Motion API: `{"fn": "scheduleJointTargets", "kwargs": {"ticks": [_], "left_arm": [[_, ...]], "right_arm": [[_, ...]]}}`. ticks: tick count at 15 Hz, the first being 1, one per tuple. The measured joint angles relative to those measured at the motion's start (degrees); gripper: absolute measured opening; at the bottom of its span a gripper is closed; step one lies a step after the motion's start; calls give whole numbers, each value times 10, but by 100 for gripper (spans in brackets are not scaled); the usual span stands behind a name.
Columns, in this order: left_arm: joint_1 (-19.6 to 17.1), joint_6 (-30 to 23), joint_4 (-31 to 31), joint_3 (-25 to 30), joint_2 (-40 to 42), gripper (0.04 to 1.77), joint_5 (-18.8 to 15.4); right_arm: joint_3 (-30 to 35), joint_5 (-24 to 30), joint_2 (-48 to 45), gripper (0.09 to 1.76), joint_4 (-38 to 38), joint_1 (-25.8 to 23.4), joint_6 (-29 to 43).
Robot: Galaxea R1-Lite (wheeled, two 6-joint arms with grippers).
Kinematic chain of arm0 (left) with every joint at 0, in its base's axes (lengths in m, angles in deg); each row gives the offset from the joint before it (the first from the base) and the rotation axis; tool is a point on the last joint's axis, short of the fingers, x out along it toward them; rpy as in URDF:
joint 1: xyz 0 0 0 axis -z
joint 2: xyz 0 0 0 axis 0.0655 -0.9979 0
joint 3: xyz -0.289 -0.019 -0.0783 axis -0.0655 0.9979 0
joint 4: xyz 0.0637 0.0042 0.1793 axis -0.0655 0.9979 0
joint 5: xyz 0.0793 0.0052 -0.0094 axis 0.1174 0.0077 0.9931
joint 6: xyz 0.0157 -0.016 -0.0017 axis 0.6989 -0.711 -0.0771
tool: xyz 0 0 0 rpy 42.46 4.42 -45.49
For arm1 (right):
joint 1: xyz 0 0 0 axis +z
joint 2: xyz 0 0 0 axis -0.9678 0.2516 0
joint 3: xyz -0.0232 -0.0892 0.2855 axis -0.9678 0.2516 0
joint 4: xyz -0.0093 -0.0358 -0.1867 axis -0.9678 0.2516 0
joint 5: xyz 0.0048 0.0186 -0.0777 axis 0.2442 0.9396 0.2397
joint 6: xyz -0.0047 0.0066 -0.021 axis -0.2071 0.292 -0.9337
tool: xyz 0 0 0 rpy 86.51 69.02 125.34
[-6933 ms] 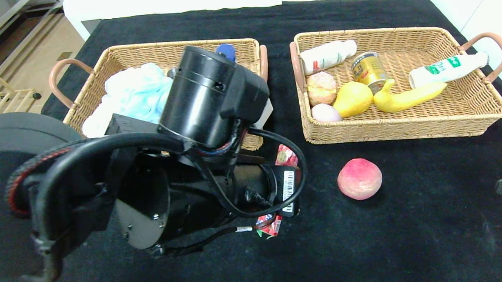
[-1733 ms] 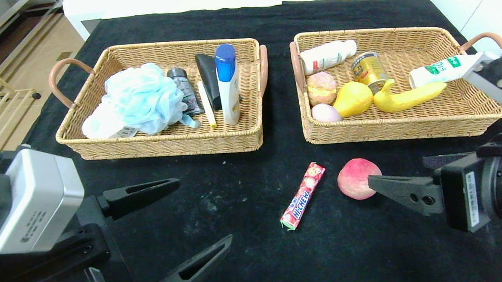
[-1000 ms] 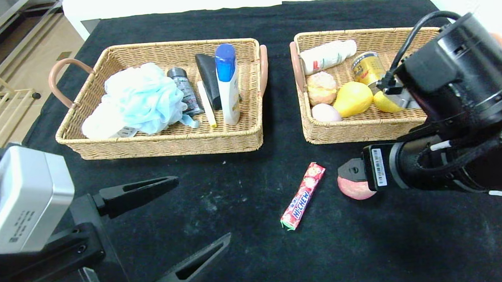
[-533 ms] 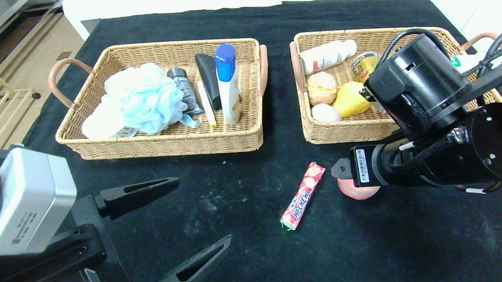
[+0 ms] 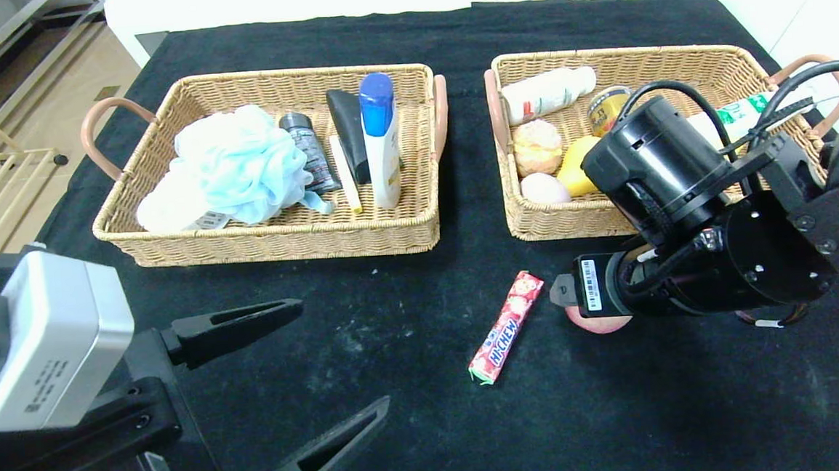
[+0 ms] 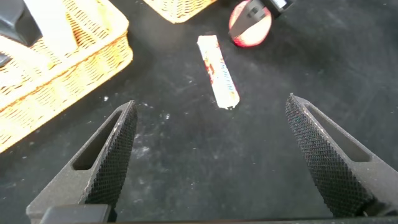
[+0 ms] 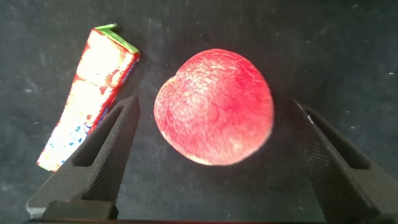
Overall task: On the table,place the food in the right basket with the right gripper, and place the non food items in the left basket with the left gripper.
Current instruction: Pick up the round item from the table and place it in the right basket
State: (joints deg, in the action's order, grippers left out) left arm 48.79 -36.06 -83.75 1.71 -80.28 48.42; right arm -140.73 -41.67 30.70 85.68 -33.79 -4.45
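A red peach (image 7: 214, 106) lies on the black cloth in front of the right basket (image 5: 572, 224). In the head view only its lower edge (image 5: 598, 324) shows under my right arm. My right gripper (image 7: 214, 104) is open and hangs over the peach, one finger on each side, not touching it. A red Hi-Chew candy stick (image 5: 507, 327) lies just left of the peach, and also shows in the right wrist view (image 7: 87, 96). My left gripper (image 5: 343, 353) is open and empty at the front left, pointing toward the candy stick (image 6: 217, 71).
The left basket (image 5: 281, 242) holds a blue bath puff (image 5: 233, 163), a blue-capped bottle (image 5: 381, 139) and tubes. The right basket holds bottles, a can, a lemon (image 5: 574, 170), an egg (image 5: 544, 188) and a pastry. My right arm covers part of the right basket.
My right arm has swung in from the right and come down over the peach, covering most of it. The left gripper has drawn back from the candy stick to the front left. The candy stick has moved a little to the right.
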Motion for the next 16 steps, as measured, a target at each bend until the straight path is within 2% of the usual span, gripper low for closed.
{"fn": "scheduleJointTargets", "kwargs": {"ticks": [10,13,16], "left_arm": [[10,-1,1,2,3,172,0],[11,-1,1,2,3,172,0],[11,0,1,3,3,172,0]], "right_arm": [[-4,7,21,171,0,-10,9],[-3,7,23,125,0,-10,9],[-3,7,24,120,0,-10,8]]}}
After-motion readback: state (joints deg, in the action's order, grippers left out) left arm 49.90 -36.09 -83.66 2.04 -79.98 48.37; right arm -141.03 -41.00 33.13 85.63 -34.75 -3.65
